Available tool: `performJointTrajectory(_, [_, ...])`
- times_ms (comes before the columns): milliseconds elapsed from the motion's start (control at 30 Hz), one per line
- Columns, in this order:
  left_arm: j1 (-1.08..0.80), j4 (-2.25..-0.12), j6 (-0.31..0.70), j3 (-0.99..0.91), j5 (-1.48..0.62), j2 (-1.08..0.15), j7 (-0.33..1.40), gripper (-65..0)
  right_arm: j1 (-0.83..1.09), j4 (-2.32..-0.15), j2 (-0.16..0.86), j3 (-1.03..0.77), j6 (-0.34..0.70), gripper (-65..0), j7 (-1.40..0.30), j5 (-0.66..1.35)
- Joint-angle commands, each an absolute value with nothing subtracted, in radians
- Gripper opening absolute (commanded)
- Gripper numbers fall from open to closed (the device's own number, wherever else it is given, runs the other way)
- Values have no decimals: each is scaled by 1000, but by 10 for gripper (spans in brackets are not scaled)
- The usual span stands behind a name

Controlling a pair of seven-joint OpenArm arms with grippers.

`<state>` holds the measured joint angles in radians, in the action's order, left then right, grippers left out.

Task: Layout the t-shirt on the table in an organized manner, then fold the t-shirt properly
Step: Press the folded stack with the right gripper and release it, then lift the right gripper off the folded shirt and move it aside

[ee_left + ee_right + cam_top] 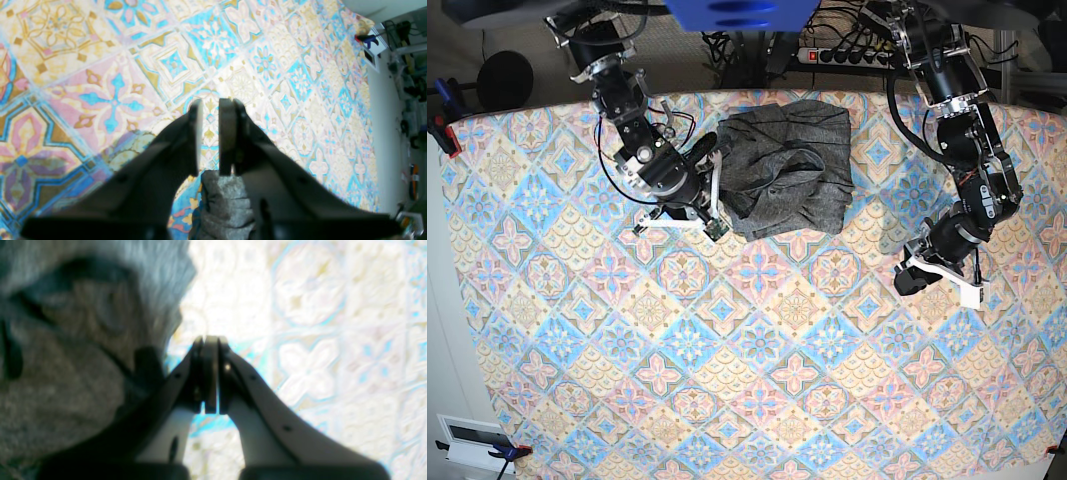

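T-shirt (pixel 789 168) lies bunched. Right gripper (pixel 210 373) clenched empty beside it — left gripper (pixel 210 136) slightly parted, empty; grasp corners separately.

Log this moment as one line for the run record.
t-shirt: bunched on table, not laid out | right gripper: shut, empty, beside shirt | left gripper: slightly apart, away from shirt

Base view: high overhead, straight down on the whole table (pixel 757 400). Wrist views: close along each arm's fingers, angled down at the table; right shares the t-shirt (pixel 66 340).
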<state>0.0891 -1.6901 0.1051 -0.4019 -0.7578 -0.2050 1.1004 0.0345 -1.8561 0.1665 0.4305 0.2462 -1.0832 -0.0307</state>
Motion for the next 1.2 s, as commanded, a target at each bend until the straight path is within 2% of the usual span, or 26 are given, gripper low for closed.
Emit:
performJointTrajectory(0, [107, -1707, 114, -404, -773, -217, 1081, -557, 30, -1879, 165, 447, 245, -650, -1067, -33])
performJointTrajectory(233, [107, -1707, 114, -404, -773, -217, 1081, -557, 31, -1879, 166, 625, 245, -650, -1115, -33])
performJointTrajectory(533, [107, -1707, 114, -404, -773, -217, 1081, -557, 25, -1888, 160, 757, 245, -650, -1112, -33])
performJointTrajectory(1167, [107, -1707, 114, -404, -773, -217, 1081, -557, -31, -1940, 68, 779, 245, -650, -1107, -36])
